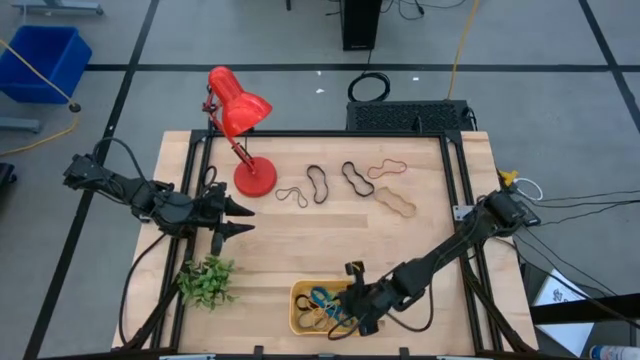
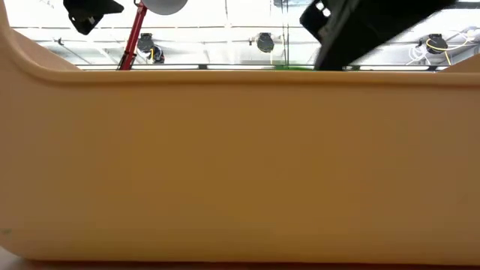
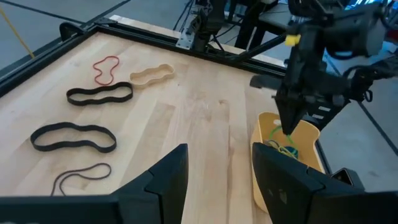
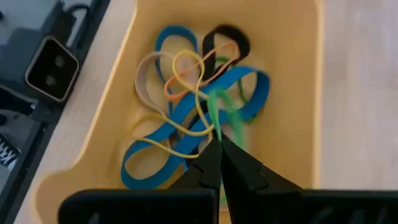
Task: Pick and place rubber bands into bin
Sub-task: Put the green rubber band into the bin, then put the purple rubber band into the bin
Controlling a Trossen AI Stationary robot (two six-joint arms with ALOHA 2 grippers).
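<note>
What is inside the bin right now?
The bin holds a tangled pile of rubber bands: blue, yellow, tan, orange, black, green. The right gripper is shut on the green band. The gripper hides the pile's near edge.

A pale wooden table [image 1: 420, 250] in a black frame lies under my left gripper [image 1: 245, 220]. A red lamp [image 1: 238, 105] stands just beside it, and a small green plant [image 1: 207, 282] sits near it. Off the table, well apart from it, grey floor [image 1: 560, 100] crossed by black tape lines [image 1: 300, 67] carries a blue crate [image 1: 45, 60], a dark tower [image 1: 361, 24] and a coiled black cable [image 1: 372, 88].
</note>
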